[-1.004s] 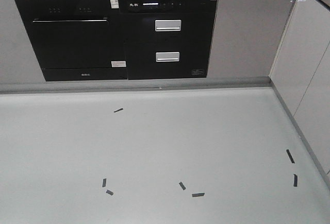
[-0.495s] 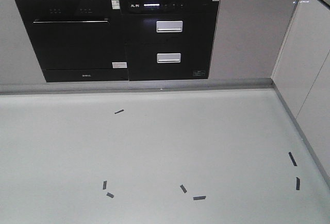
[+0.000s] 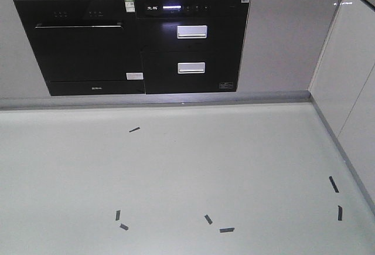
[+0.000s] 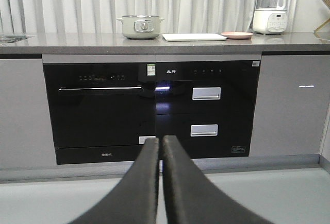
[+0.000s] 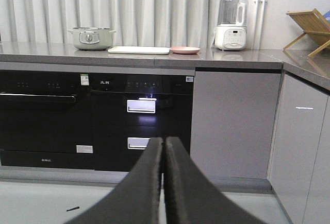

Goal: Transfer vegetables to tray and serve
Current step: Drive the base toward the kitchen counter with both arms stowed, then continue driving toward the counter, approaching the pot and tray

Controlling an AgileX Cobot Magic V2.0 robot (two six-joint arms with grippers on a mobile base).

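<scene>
The tray lies flat on the table, upper middle of the left wrist view, between a lidded pot and a pink plate. No vegetables show on it or anywhere else, so I judge the transfer not yet begun. The left pincer and right pincer are pressed closed and empty. Both sit low in frame, well apart from the tray.
</scene>
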